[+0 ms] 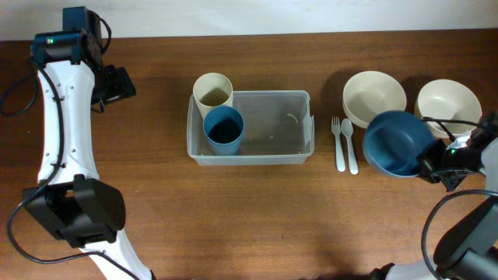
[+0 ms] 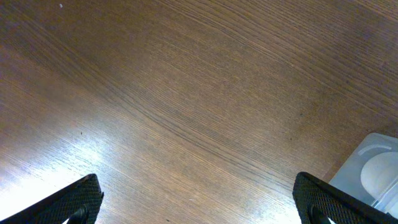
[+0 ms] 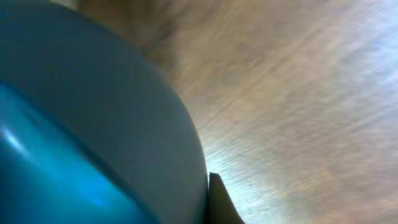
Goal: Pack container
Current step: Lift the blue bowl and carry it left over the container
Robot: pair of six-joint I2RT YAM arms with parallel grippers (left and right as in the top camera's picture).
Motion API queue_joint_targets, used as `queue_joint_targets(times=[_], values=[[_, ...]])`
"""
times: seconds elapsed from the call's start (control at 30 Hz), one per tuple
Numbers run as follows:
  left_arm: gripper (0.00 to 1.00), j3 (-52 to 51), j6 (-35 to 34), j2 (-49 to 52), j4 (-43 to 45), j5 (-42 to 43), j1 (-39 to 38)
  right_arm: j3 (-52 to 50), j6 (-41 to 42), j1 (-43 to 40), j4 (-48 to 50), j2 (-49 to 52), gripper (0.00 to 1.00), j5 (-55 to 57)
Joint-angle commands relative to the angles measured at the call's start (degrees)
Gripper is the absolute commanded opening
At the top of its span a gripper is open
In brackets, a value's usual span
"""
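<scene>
The clear plastic container (image 1: 272,124) sits mid-table with a cream cup (image 1: 212,91) and a blue cup (image 1: 223,129) standing in its left end; its corner shows in the left wrist view (image 2: 376,171). My right gripper (image 1: 430,165) is shut on the rim of a blue bowl (image 1: 397,143), held tilted at the right of the table. The bowl fills the left of the right wrist view (image 3: 87,124), with one finger against its outer wall. My left gripper (image 2: 199,208) is open and empty over bare wood at the far left (image 1: 117,82).
Two cream bowls (image 1: 374,96) (image 1: 447,105) stand at the back right. A white fork (image 1: 338,143) and a white spoon (image 1: 349,145) lie between the container and the bowls.
</scene>
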Motion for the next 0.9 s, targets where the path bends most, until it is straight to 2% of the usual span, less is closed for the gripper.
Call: queue_joint_targets(times=[0.0,0.07,0.17,0.37,0.6,0.77,0.87], values=[[1.0,-0.1,-0.8,0.5,0.1,0.2,0.2,3.1,-9.9,0.1,-2.5,-3.6,0.04,-15.3],[1.0,-0.1,-0.8,0.5,0.1,0.2,0.2,3.4,-15.0,0.5,-3.7,-4.9,0.04,-23.4],[1.0,-0.1,-0.8,0.5,0.1,0.2,0.2,3.5,-19.0,2.6,-4.5,-6.2,0.04,-29.4],[1.0,-0.1,-0.8,0.5,0.1,0.2,0.2,3.5,-17.0,16.5,2.5,-7.0,0.04,-31.6],[1.0,-0.1,-0.8,0.5,0.1,0.2,0.2,3.5,-0.7,33.2,18.3,-7.0,0.04,-19.8],[1.0,-0.1,-0.8,0.5,0.1,0.2,0.2,3.5,6.1,41.7,21.7,-6.2,0.04,-6.2],[1.0,-0.1,-0.8,0.5,0.1,0.2,0.2,3.5,7.9,44.6,22.9,-4.6,0.04,-2.2]])
